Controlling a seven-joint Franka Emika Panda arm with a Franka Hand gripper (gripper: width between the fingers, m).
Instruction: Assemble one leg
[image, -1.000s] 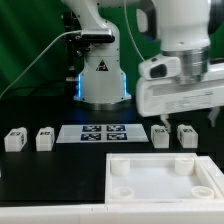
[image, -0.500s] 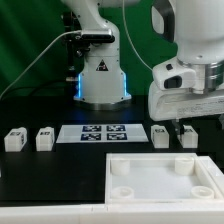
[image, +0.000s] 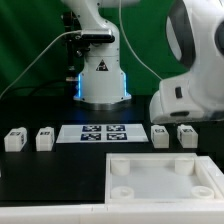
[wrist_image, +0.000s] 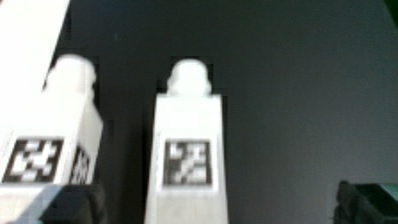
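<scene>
Leg (wrist_image: 187, 140) just beneath tool (wrist_image: 217, 206), untouched

1. A white arm (image: 196, 55) is shown, built of large, rounded, glossy shells.
2. A pale cylindrical base (image: 101, 88) is marked with a black-and-white triangular label (image: 100, 68).
3. A blue light (image: 77, 90) is lit low on the base.
4. A thin white cable is strung from the dark upper part of the base.
5. Two dark fingers (wrist_image: 366, 200) are seen, blurred, in the wrist view.
</scene>
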